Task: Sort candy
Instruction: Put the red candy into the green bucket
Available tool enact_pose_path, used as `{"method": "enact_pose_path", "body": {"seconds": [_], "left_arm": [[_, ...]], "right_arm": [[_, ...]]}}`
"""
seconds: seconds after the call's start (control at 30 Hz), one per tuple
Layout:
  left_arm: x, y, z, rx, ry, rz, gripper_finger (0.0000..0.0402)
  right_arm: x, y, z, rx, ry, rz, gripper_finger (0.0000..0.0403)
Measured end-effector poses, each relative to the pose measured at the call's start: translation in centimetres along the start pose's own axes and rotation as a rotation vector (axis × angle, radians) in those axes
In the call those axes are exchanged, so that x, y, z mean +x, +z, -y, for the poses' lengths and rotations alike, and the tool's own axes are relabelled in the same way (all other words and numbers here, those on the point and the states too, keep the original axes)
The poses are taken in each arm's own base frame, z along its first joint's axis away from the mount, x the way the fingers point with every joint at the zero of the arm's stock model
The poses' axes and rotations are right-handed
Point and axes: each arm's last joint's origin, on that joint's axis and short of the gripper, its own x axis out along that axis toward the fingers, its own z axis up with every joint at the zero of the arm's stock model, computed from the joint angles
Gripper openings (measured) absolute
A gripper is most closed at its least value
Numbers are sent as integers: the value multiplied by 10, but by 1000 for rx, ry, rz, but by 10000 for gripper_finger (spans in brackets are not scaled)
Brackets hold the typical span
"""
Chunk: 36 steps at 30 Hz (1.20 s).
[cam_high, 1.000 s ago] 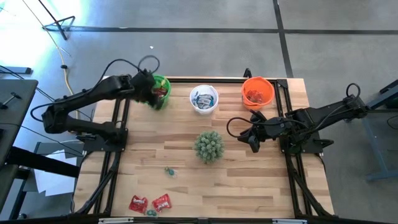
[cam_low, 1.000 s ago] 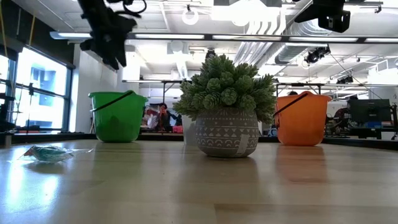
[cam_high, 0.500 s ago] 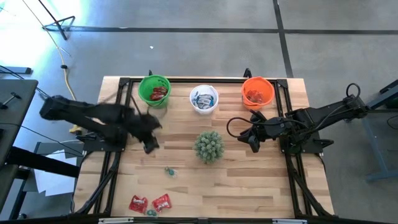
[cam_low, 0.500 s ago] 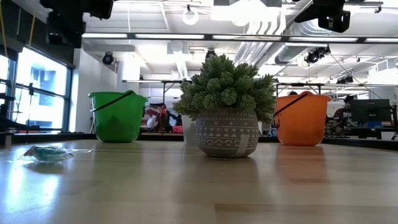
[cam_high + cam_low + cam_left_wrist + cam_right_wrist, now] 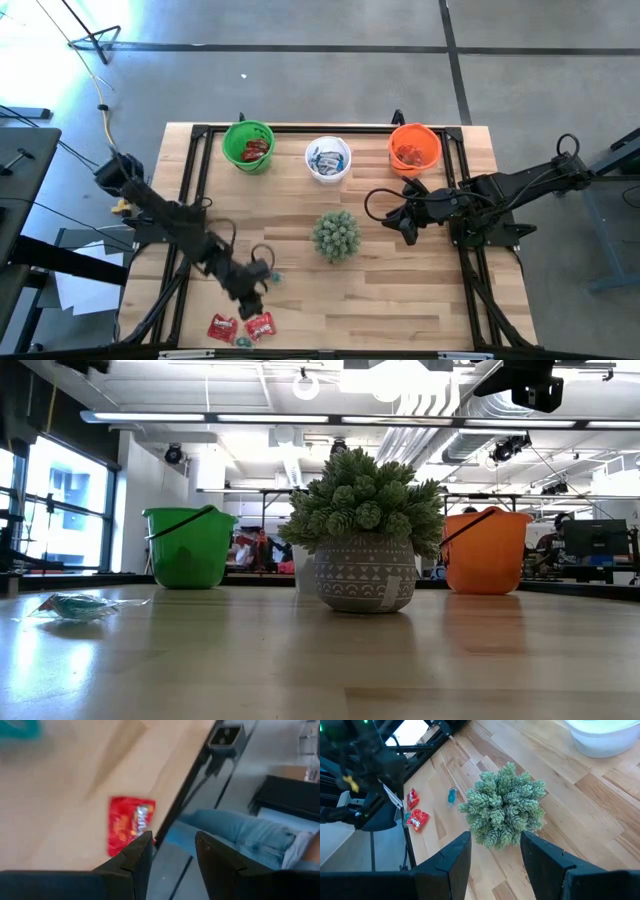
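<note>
Two red candies (image 5: 241,326) lie just under the left hand (image 5: 254,293), right at the near edge of the tabletop (image 5: 400,290). The left hand hangs low over them with its fingers (image 5: 134,855) a little way apart and nothing between them. In its own wrist view one red candy (image 5: 129,824) sits just ahead of the fingertips, close to the tabletop's edge.

A small blue-green candy (image 5: 269,274) lies right beside this hand, toward the spiky plant (image 5: 336,235). A tiny green bit (image 5: 242,341) rests next to the red ones.

Farther off stand the green cup (image 5: 248,145), the white cup (image 5: 328,158) and the orange cup (image 5: 414,148), all with candy already inside.

The right hand (image 5: 407,229) waits on the other side of the plant, with its fingers apart and empty.

These candies look flat, light and crinkly. The shiny wrapper is likely slippery, so it could slide away when pushed. The hand should probably pinch one across its flat middle, pressing down a bit so a finger gets under an edge. Being so near the edge, a candy might get knocked off.
</note>
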Motion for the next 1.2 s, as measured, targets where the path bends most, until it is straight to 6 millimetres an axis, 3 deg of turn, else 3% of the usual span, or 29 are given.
{"method": "enact_pose_path", "body": {"seconds": [0.3, 0.47, 0.97, 1.2], "left_arm": [[67, -34, -12, 25, 124, -46, 135], [89, -39, -26, 34, 207, -69, 135], [101, -40, -31, 83, 235, -46, 133], [100, -40, -35, 92, 271, -48, 74]], "right_arm": [[0, 0, 0, 0, 0, 0, 165], [0, 0, 0, 0, 0, 0, 165], [0, 0, 0, 0, 0, 0, 165], [0, 0, 0, 0, 0, 0, 165]]}}
